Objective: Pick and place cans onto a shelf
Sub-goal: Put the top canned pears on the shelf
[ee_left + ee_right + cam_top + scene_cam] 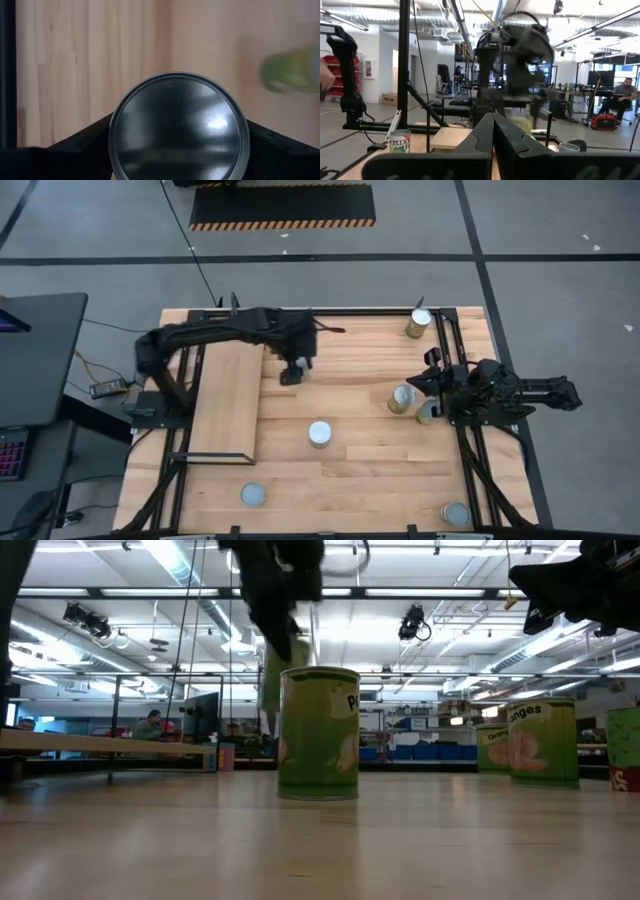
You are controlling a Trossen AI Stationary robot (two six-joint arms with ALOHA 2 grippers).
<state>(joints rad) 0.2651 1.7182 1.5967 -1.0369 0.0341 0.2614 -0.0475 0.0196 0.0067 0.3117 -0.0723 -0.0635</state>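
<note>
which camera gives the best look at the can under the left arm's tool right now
The left wrist view: the can's shiny round top fills it, between the left tool's dark fingers. The high view shows it small beside the shelf. The low and right wrist views show it blurred.

A plank-striped wooden tabletop (360, 455) is standing on a grey floor (560, 240) crossed by dark lines. A black mat with striped edges (282, 206) is lying beyond it. A seated person (623, 96) is showing in the room behind.

Overhead: I look straight down on the whole worktop (380, 470).
Low: level across it.
Left wrist: pressed close over a can (178, 127) also visible overhead.
</note>
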